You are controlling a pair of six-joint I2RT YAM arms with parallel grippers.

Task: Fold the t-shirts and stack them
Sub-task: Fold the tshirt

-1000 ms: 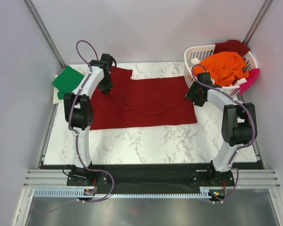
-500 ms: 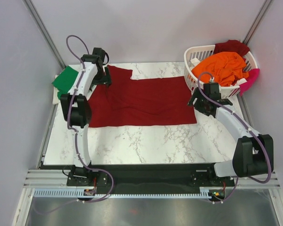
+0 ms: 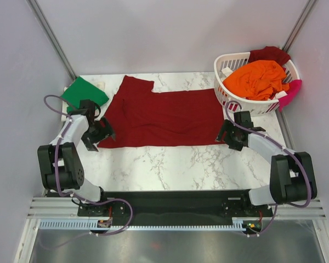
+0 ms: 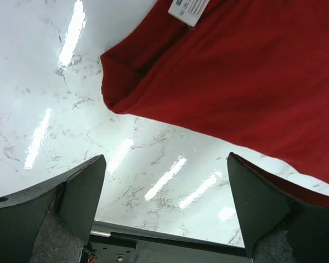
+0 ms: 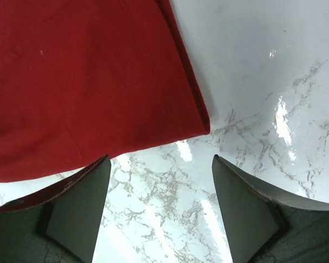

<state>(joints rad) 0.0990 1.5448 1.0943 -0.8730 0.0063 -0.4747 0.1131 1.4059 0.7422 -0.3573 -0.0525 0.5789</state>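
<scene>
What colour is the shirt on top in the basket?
Orange. The orange t-shirt shows best in the top external view.

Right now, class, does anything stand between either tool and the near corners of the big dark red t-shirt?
Nothing visible does. The left tool and the right tool both stand open close to the near corners of the dark red t-shirt, with only the marble table showing between them.

Matt cloth t-shirt on glossy marble-look tbl.

Large dark red t-shirt is laid flat at centre; green t-shirt is set far left; orange t-shirt, pink t-shirt and crumpled dark red t-shirt are heaped in basket.
</scene>
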